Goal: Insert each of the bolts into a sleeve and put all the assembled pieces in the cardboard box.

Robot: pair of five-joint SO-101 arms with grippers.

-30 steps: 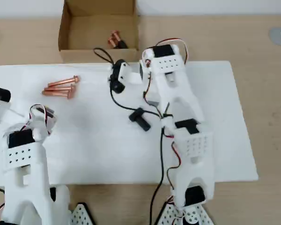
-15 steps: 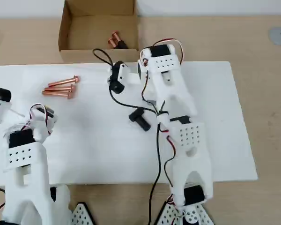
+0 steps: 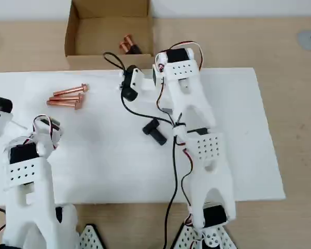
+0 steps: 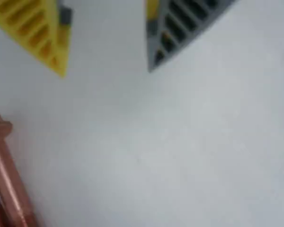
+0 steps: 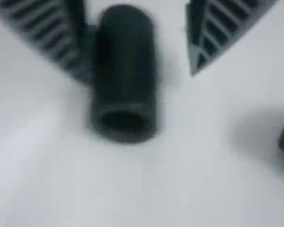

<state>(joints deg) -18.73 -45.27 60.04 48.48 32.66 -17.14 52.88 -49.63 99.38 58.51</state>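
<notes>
Right gripper: the right gripper is standing open, straddling a short black hollow sleeve that is lying on the white sheet. One finger is sitting close against it, with a gap showing on the other side.
Doing it well: I'd say it is needing to centre on the barrel before squeezing. It should be pinching across the sides, leaving the open mouth free for a bolt. A lopsided close is likely sending the sleeve rolling.
Left gripper: the left gripper is hanging open and empty over the sheet.
Bolts: a small bunch of copper-coloured metal bolts is lying on the sheet, well apart from the right arm.
Second sleeve: another black sleeve is lying beside the right arm.
Box: the brown cardboard box is sitting on the wooden table beyond the sheet, with copper-and-black pieces inside.
Sleeve's look: smooth and round, its dark bore facing the wrist camera.
</notes>
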